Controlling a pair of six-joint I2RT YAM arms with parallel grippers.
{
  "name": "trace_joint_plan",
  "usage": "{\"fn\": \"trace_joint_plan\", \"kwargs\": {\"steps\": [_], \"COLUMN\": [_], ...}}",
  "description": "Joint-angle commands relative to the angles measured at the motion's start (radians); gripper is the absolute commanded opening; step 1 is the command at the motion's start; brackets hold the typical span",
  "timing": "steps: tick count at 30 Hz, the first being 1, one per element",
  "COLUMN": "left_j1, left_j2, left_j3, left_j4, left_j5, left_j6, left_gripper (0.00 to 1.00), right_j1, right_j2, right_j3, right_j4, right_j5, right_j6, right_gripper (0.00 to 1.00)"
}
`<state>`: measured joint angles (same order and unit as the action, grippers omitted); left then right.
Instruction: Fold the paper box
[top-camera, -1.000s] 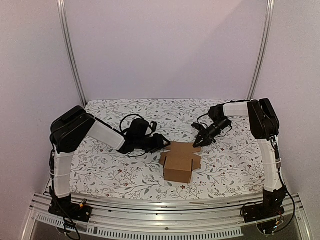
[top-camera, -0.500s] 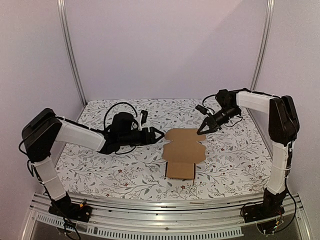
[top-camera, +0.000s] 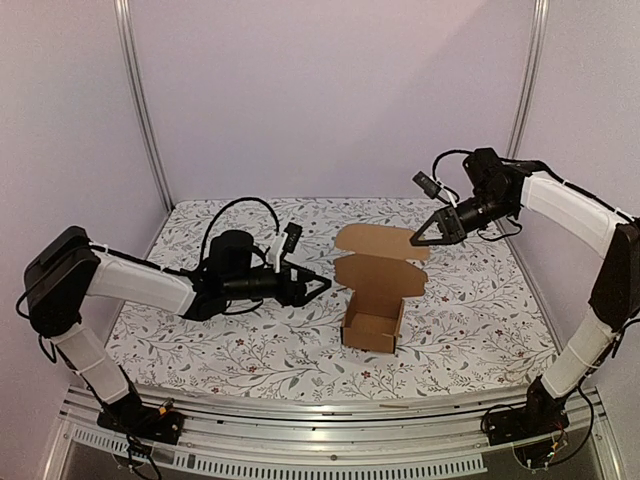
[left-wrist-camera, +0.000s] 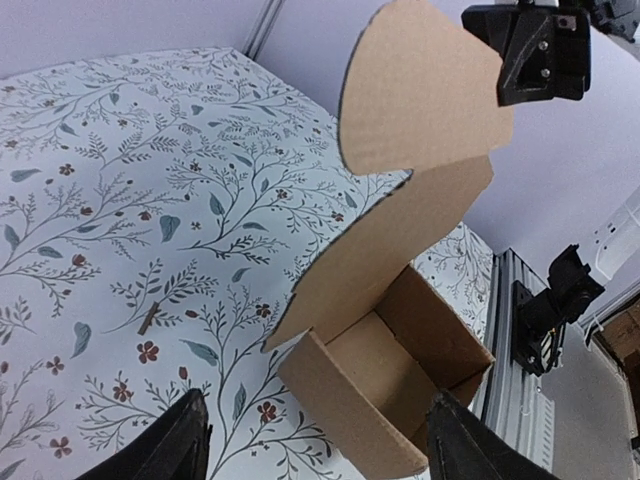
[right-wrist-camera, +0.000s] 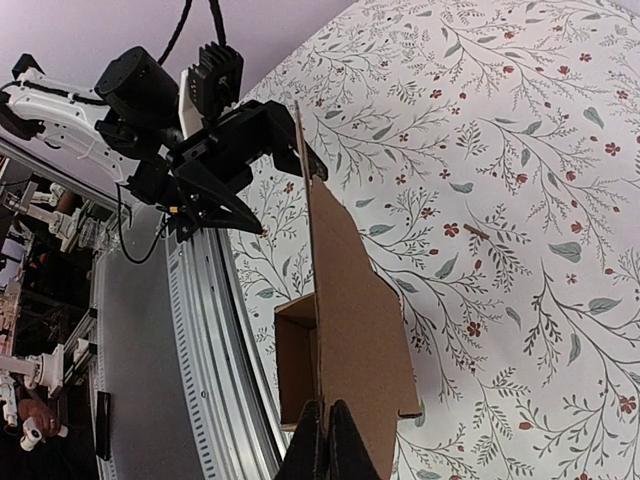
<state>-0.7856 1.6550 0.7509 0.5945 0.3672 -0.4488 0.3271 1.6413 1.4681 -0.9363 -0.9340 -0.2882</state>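
Top view, box: The paper box stands on the surface near the middle, slightly right, with its cavity open upward. Its lid panel rises from the far wall and ends in the rounded tab flap.
Top view, right jaws: Pressed together on the right edge of that flap, holding the lid up above the surface.
Top view, left jaws: Spread and raised above the surface, just left of the box, apart from it and carrying nothing.
Left wrist view: We note both fingertips wide apart, with the open cavity ahead between them. The box walls stand upright.
Right wrist view: We see the lid edge-on, pinched at the bottom of the frame. The grip sits at the very margin of the cardboard.
Step in hand (our judgement): Bringing the lid over the cavity.
Recommendation: We advise that the left jaws brace the left wall first. The right jaws should then swing the flap nearward in an arc about the far crease and steer the tab inside the near wall.
Risk: An unbraced box may slide or tip, and the thin pinch may slip.
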Motion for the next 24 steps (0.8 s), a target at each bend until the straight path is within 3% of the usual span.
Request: {"fn": "trace_joint_plan", "kwargs": {"steps": [1, 7, 10, 15, 18, 20, 21, 24], "left_j1": [-0.025, -0.052, -0.06, -0.074, -0.075, -0.076, -0.076, -0.074], "left_j2": [-0.01, 0.036, 0.054, 0.083, 0.094, 0.099, 0.103, 0.107], "left_j3": [0.037, 0.101, 0.131, 0.16, 0.168, 0.179, 0.183, 0.188], "left_j4": [0.012, 0.031, 0.042, 0.068, 0.084, 0.082, 0.087, 0.12], "left_j5": [0.025, 0.039, 0.077, 0.167, 0.217, 0.243, 0.254, 0.264], "left_j6": [0.108, 0.174, 0.177, 0.156, 0.14, 0.134, 0.128, 0.098], "left_gripper": [0.74, 0.74, 0.67, 0.33, 0.07, 0.0, 0.0, 0.0], "right_j1": [0.006, 0.005, 0.007, 0.007, 0.007, 0.007, 0.007, 0.006], "right_j2": [-0.06, -0.097, -0.106, -0.124, -0.122, -0.116, -0.113, -0.107], "right_j3": [-0.012, -0.013, -0.015, -0.016, -0.015, -0.014, -0.015, -0.04], "right_j4": [-0.073, -0.125, -0.143, -0.139, -0.137, -0.136, -0.133, -0.088], "right_j5": [-0.067, -0.106, -0.11, -0.106, -0.094, -0.085, -0.079, -0.043], "right_j6": [-0.053, -0.075, -0.078, -0.067, -0.066, -0.073, -0.081, -0.101], "right_gripper": [0.0, 0.0, 0.0, 0.01, 0.01, 0.01, 0.04, 0.29]}}
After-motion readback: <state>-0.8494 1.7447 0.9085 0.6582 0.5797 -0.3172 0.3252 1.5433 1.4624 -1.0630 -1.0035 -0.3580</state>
